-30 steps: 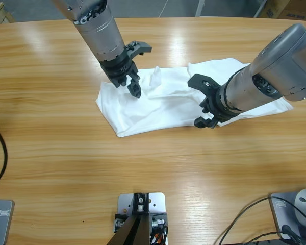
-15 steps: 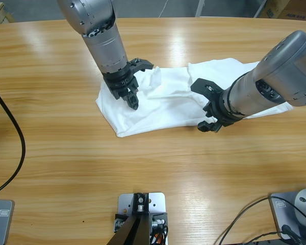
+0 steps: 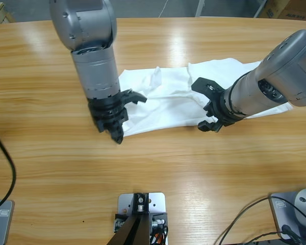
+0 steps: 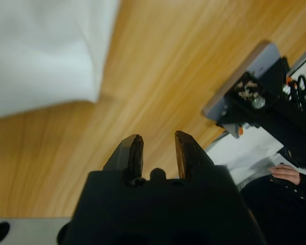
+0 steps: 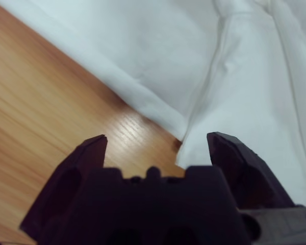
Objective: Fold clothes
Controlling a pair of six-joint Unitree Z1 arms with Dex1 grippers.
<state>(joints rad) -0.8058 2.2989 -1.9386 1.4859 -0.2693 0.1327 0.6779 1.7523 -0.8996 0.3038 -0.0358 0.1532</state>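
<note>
1. Left end effector (image 3: 116, 133), two black jaws on a silver-grey arm: jaws narrow with a small gap, holding nothing. In the high view it hangs over the bare wooden worktop (image 3: 51, 168), just off the near left corner of the cloth. The left wrist view shows bare wood between the jaws, with the white corner off to one side.
2. Right end effector (image 3: 208, 104), same build: jaws spread wide, empty. It sits over the near long edge of the shirt. The right wrist view shows that edge running across just ahead of the jaws, one jaw over cloth and the other over wood.
3. Clothes: one plain white cotton T-shirt (image 3: 163, 104), lying rumpled and partly doubled on the worktop, mid to right of centre. Its long axis runs left to right, slightly tilted. The far right part passes under the right arm.
4. Key relation: the shirt lies beside and beyond the left end effector, not under it. The right one is already on the hem, so it is nearer to a grasp.
5. My read: the left must come back onto the corner before any fold lift.
6. Far side: a raised crease (image 3: 156, 75) stands near the back edge and may snag a clean fold.
</note>
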